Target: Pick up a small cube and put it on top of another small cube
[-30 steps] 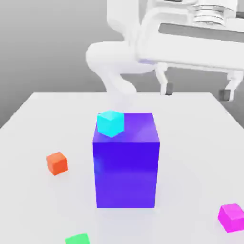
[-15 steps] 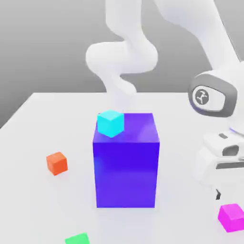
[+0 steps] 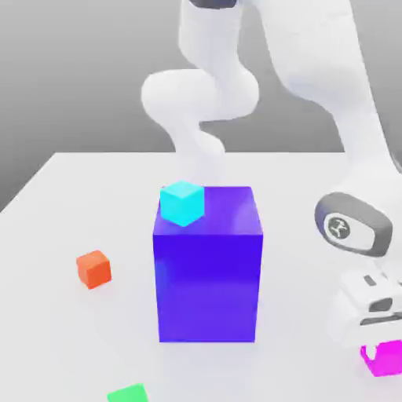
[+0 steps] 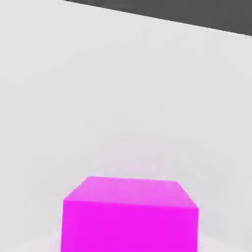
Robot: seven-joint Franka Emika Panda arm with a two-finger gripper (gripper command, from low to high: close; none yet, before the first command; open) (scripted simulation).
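Observation:
The small magenta-pink cube lies on the white table at the exterior view's lower right, partly covered by my hand. My gripper hangs right over it, low above the table. In the hand view the magenta cube is very close and sits on the table. The small green cube lies at the front edge of the exterior view, left of the middle, and is cut off by the frame.
A big blue-violet block stands mid-table between the two cubes, with a small cyan cube on its top left corner. A small orange-red cube lies to the block's left.
My arm has swung down from high at the back to the lower right, and the hand now sits low over the magenta cube. The magenta cube has turned and shifted slightly; the other cubes and the block have not moved.

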